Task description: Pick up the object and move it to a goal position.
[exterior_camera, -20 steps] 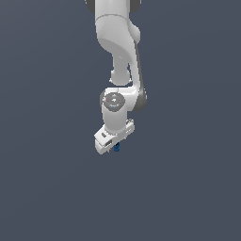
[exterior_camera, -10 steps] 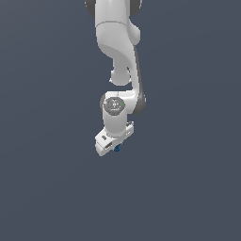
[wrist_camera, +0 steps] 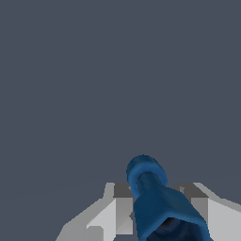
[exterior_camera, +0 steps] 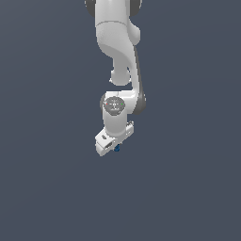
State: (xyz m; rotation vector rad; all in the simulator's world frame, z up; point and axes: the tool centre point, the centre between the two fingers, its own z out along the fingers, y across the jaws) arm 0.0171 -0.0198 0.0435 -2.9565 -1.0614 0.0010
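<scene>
Lowered a little in the frame compared with a second ago, but hardly since half a second ago: the white arm's wrist and gripper (exterior_camera: 113, 147) now just below centre of the exterior view, the same tilt kept. Still in the same place, the object (exterior_camera: 116, 148), a speck of dark blue peeking from under the hand's lower edge at each of the three moments. Judged from that, grasp already made and the carry toward the goal not yet begun; no goal marker visible anywhere on the plain grey ground, so remaining travel impossible to gauge. Fingers (wrist_camera: 123, 207) pinching the object (wrist_camera: 153, 195) from both sides, seen in the lower middle of the wrist view, pads tight against its shaft. Dark blue, bolt-like: a narrow stem, a rounded wider cap at the far end, a broader flared end nearest the camera. Far smaller than the hand around it.
</scene>
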